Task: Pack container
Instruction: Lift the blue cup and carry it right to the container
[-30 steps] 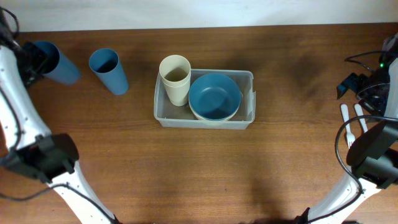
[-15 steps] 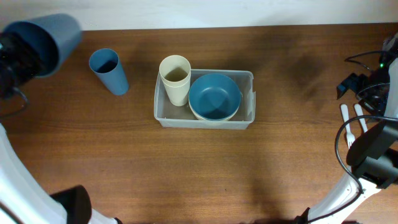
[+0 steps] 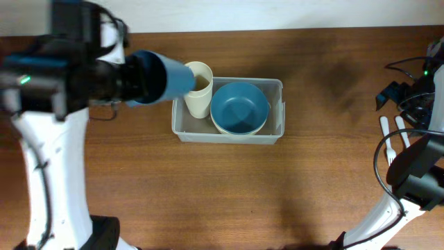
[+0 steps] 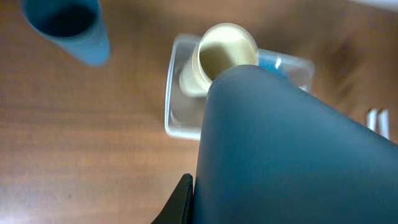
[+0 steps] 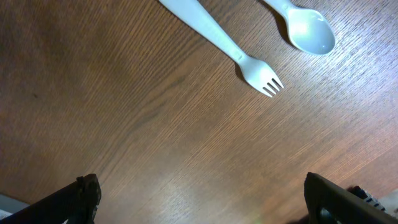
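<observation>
The container (image 3: 229, 136) sat mid-table, a see-through rectangular tub with rounded corners and a rim. We could see a cream cup (image 3: 196, 89) standing upright in the end nearer the left arm, and a blue bowl (image 3: 239, 107) filling the rest. The left gripper (image 3: 132, 82) was clamped on a blue cup (image 3: 161, 76) tipped sideways, just beside the cream one. The right gripper (image 5: 205, 205) had its jaws wide apart, holding nothing, near a white fork (image 5: 249, 65).
</observation>
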Motion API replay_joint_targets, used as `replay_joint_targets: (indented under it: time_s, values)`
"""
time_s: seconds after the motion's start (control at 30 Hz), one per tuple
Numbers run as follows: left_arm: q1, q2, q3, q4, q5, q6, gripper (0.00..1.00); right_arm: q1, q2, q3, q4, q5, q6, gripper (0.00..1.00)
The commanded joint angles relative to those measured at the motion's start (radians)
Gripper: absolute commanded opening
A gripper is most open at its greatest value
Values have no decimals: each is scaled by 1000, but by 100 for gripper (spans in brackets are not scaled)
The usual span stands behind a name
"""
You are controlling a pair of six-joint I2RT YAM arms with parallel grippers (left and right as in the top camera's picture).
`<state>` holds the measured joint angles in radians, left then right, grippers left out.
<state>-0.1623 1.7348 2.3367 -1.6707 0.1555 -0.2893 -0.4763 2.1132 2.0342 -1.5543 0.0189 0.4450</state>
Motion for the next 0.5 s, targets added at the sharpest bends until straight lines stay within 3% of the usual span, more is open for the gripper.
replay_joint_targets:
  time_s: [0.0,0.2,0.47]
  values:
    - [-43,16,-87,40,-25,18,2,-2,-12,-3,0,12,9,99]
    - [-106,74,-202,87,-25,18,2,-2,-13,-3,0,13,9,99]
    - [-137,158,-209,89,-92,13,1,-2,-13,-2,0,12,9,99]
